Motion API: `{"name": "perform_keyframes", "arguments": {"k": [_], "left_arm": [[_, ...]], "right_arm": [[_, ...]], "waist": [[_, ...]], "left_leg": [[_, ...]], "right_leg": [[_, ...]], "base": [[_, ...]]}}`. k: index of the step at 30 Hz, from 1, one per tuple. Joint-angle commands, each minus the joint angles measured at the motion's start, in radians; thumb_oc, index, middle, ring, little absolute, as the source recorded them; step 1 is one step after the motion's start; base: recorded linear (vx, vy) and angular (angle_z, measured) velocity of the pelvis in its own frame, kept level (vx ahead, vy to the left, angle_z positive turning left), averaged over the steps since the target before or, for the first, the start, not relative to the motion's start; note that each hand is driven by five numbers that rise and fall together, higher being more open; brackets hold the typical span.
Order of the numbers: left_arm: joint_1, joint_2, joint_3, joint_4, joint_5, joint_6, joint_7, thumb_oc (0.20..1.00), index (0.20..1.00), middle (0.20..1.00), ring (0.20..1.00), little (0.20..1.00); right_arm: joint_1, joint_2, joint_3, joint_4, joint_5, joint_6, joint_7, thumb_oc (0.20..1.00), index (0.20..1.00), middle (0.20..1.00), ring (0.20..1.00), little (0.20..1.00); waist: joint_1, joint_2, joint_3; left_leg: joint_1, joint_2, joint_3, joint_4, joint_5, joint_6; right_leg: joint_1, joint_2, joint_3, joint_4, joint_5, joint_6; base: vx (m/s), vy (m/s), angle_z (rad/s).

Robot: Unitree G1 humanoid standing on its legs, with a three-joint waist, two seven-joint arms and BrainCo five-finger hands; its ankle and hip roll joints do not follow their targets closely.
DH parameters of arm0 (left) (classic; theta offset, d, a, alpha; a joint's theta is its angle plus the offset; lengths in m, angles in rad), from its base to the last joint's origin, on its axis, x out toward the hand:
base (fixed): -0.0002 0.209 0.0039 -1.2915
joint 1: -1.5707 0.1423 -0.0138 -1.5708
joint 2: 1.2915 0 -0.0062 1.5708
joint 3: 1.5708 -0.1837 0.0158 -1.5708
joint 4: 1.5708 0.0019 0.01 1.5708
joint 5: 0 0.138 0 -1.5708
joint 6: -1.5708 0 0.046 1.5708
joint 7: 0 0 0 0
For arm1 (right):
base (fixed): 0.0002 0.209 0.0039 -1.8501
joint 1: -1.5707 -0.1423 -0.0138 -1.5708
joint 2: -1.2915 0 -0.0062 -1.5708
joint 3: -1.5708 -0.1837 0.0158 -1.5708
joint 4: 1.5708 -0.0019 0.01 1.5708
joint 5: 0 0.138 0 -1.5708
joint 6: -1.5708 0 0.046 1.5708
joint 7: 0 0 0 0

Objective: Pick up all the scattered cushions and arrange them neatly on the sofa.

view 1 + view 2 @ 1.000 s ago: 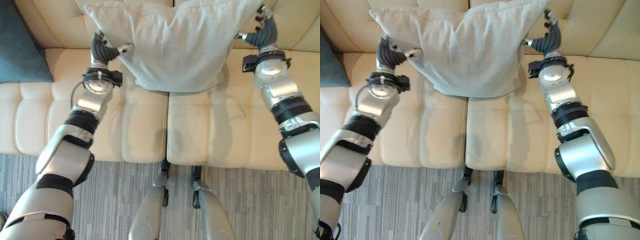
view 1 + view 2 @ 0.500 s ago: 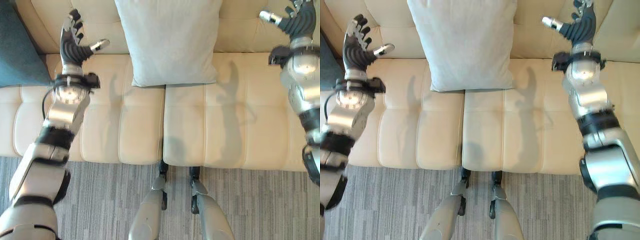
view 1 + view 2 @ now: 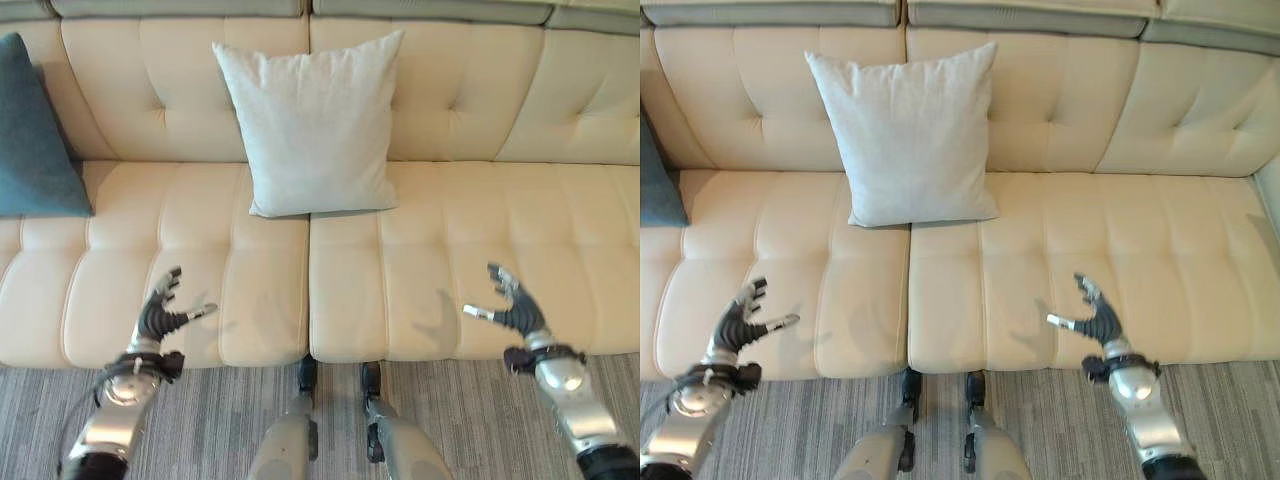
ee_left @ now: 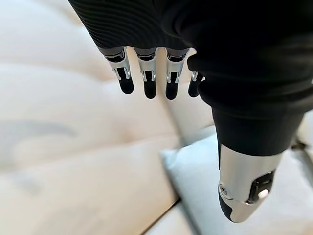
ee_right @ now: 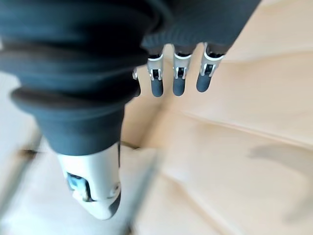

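A light grey cushion stands upright on the cream sofa, leaning against the backrest near the middle seam. A dark teal cushion leans at the sofa's far left. My left hand hovers open over the front edge of the left seat, holding nothing. Over the front of the right seat my right hand is also open and empty. Both hands are well in front of the grey cushion, apart from it.
Grey striped carpet runs along the sofa's front. The seats to the right of the grey cushion are bare.
Both hands let go of the grey cushion and drew back to the sofa's front edge. The cushion stays leaning on the backrest. The view pulled back, showing more sofa.
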Motion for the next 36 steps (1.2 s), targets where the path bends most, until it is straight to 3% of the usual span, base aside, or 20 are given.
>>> {"name": "perform_keyframes", "arguments": {"k": [1, 8, 10, 11, 12, 14, 15, 17, 19, 20, 21, 24, 26, 28, 31, 36], "left_arm": [[0.052, -0.020, 0.033, 0.091, 0.034, 0.007, -0.023, 1.000, 1.000, 1.000, 1.000, 1.000], [0.080, 0.005, 0.022, 0.108, 0.067, 0.003, -0.020, 1.000, 1.000, 1.000, 1.000, 1.000], [0.025, 0.042, 0.006, 0.094, 0.066, 0.003, -0.007, 1.000, 1.000, 1.000, 1.000, 1.000], [0.024, 0.042, 0.006, 0.094, 0.066, 0.003, -0.007, 1.000, 1.000, 1.000, 1.000, 1.000], [-0.006, 0.061, -0.003, 0.091, 0.071, 0.002, -0.004, 1.000, 1.000, 1.000, 1.000, 1.000], [-0.014, 0.068, -0.001, 0.073, 0.065, 0.000, -0.003, 1.000, 1.000, 1.000, 1.000, 1.000], [-0.017, 0.066, -0.001, 0.066, 0.058, -0.003, 0.003, 1.000, 1.000, 1.000, 1.000, 1.000], [-0.025, 0.051, 0.000, 0.055, 0.035, -0.009, 0.014, 1.000, 1.000, 1.000, 1.000, 1.000], [-0.029, 0.045, 0.001, 0.055, 0.034, -0.009, 0.022, 1.000, 1.000, 1.000, 1.000, 1.000], [-0.027, 0.024, 0.002, 0.054, 0.028, -0.008, 0.026, 1.000, 1.000, 1.000, 1.000, 1.000], [-0.031, 0.015, 0.002, 0.057, 0.031, -0.008, 0.038, 1.000, 1.000, 1.000, 1.000, 1.000], [-0.053, -0.002, -0.008, 0.058, 0.045, -0.006, 0.035, 1.000, 1.000, 1.000, 1.000, 1.000], [-0.044, -0.006, -0.006, 0.047, 0.049, -0.009, 0.026, 1.000, 1.000, 1.000, 1.000, 1.000], [-0.033, -0.012, 0.001, 0.043, 0.051, -0.009, 0.024, 1.000, 1.000, 1.000, 1.000, 1.000], [-0.024, -0.036, -0.004, 0.052, 0.048, -0.007, 0.028, 1.000, 1.000, 1.000, 1.000, 1.000], [-0.031, -0.032, -0.025, 0.054, 0.064, 0.002, 0.018, 1.000, 1.000, 1.000, 1.000, 1.000]], "right_arm": [[0.036, 0.002, -0.024, 0.034, -0.018, -0.001, 0.000, 1.000, 1.000, 1.000, 1.000, 1.000], [0.029, 0.023, -0.005, 0.084, -0.027, 0.000, -0.014, 1.000, 1.000, 1.000, 1.000, 1.000], [-0.010, 0.031, 0.006, 0.110, -0.026, -0.004, -0.044, 1.000, 1.000, 1.000, 1.000, 1.000], [-0.010, 0.031, 0.006, 0.110, -0.027, -0.004, -0.044, 1.000, 1.000, 1.000, 1.000, 1.000], [-0.013, 0.030, 0.006, 0.112, -0.023, -0.008, -0.051, 1.000, 1.000, 1.000, 1.000, 1.000], [-0.006, 0.030, 0.002, 0.097, -0.025, -0.009, -0.051, 1.000, 1.000, 1.000, 1.000, 1.000], [-0.003, 0.028, 0.000, 0.094, -0.026, -0.009, -0.057, 1.000, 1.000, 1.000, 1.000, 1.000], [-0.012, 0.029, 0.000, 0.096, -0.014, -0.005, -0.067, 1.000, 1.000, 1.000, 1.000, 1.000], [-0.019, 0.025, 0.006, 0.100, -0.013, -0.002, -0.071, 1.000, 1.000, 1.000, 1.000, 1.000], [-0.018, 0.011, 0.006, 0.097, -0.014, -0.001, -0.080, 1.000, 1.000, 1.000, 1.000, 1.000], [-0.020, 0.001, 0.005, 0.099, -0.016, 0.000, -0.087, 1.000, 1.000, 1.000, 1.000, 1.000], [-0.025, -0.020, -0.004, 0.103, -0.019, 0.012, -0.089, 1.000, 1.000, 1.000, 1.000, 1.000], [-0.012, -0.023, -0.009, 0.097, -0.015, 0.011, -0.083, 1.000, 1.000, 1.000, 1.000, 1.000], [-0.004, -0.026, -0.010, 0.094, -0.019, 0.012, -0.076, 1.000, 1.000, 1.000, 1.000, 1.000], [-0.001, -0.021, -0.013, 0.096, -0.033, 0.015, -0.074, 1.000, 1.000, 1.000, 1.000, 1.000], [0.015, -0.012, -0.025, 0.107, -0.024, 0.018, -0.071, 1.000, 1.000, 1.000, 1.000, 1.000]], "waist": [[-0.029, -0.004, -0.099], [-0.044, -0.022, -0.077], [-0.029, -0.002, -0.042], [-0.029, -0.003, -0.044], [-0.015, 0.007, -0.044], [0.004, 0.004, -0.056], [0.013, -0.006, -0.060], [0.040, -0.024, -0.058], [0.044, -0.019, -0.057], [0.047, -0.008, -0.051], [0.045, -0.001, -0.036], [0.020, 0.001, -0.007], [0.002, -0.014, -0.009], [-0.004, -0.022, -0.012], [-0.016, -0.003, -0.041], [-0.045, -0.002, -0.079]], "left_leg": [[0.061, -0.035, 0.009, 0.048, -0.132, 0.006], [0.063, -0.023, 0.042, 0.068, -0.134, 0.020], [0.004, 0.021, 0.040, 0.089, -0.089, 0.018], [0.000, 0.021, 0.041, 0.090, -0.088, 0.018], [-0.023, 0.041, 0.041, 0.083, -0.063, 0.009], [-0.053, 0.051, 0.036, 0.086, -0.046, -0.001], [-0.070, 0.051, 0.037, 0.090, -0.035, -0.009], [-0.126, 0.061, 0.035, 0.096, 0.009, -0.035], [-0.151, 0.068, 0.032, 0.093, 0.040, -0.049], [-0.181, 0.078, 0.026, 0.080, 0.075, -0.070], [-0.195, 0.081, 0.020, 0.081, 0.095, -0.086], [-0.209, 0.053, 0.019, 0.165, 0.030, -0.071], [-0.177, 0.031, 0.029, 0.242, -0.060, -0.050], [-0.137, 0.004, -0.009, 0.289, -0.135, -0.043], [-0.044, -0.008, -0.060, 0.205, -0.143, -0.034], [0.015, -0.001, -0.030, 0.138, -0.132, -0.026]], "right_leg": [[0.032, -0.047, -0.019, 0.054, -0.066, 0.089], [-0.013, -0.031, 0.027, 0.113, -0.002, 0.120], [-0.016, -0.016, 0.001, 0.295, -0.122, 0.100], [-0.021, -0.015, 0.001, 0.297, -0.121, 0.099], [0.006, -0.020, -0.022, 0.407, -0.174, 0.079], [0.035, -0.027, -0.032, 0.474, -0.168, 0.074], [0.067, -0.024, -0.032, 0.431, -0.179, 0.070], [0.150, -0.004, -0.056, 0.285, -0.278, 0.040], [0.151, 0.019, -0.044, 0.231, -0.283, 0.025], [0.158, 0.052, -0.033, 0.133, -0.283, 0.006], [0.152, 0.059, -0.038, 0.116, -0.265, 0.002], [0.115, 0.039, -0.069, 0.096, -0.221, 0.006], [0.095, 0.009, -0.079, 0.090, -0.195, 0.012], [0.075, -0.006, -0.072, 0.099, -0.177, 0.013], [0.060, 0.007, -0.065, 0.107, -0.173, 0.016], [0.074, 0.008, -0.052, 0.093, -0.162, 0.019]], "base": [[-0.03, 0.052, -0.20], [-0.18, 0.010, -0.29], [-0.52, -0.014, -0.24], [-0.39, -0.040, -0.04], [-0.30, -0.085, 0.01], [-0.31, -0.152, -0.03], [-0.22, -0.200, -0.06], [-0.24, -0.231, 0.06], [-0.25, -0.163, -0.08], [-0.32, -0.173, -0.23], [-0.44, -0.203, -0.04], [-0.38, -0.074, 0.06], [-0.26, -0.004, 0.38], [-0.18, 0.020, 0.31], [-0.03, 0.060, -0.19], [0.03, 0.045, -0.11]]}}
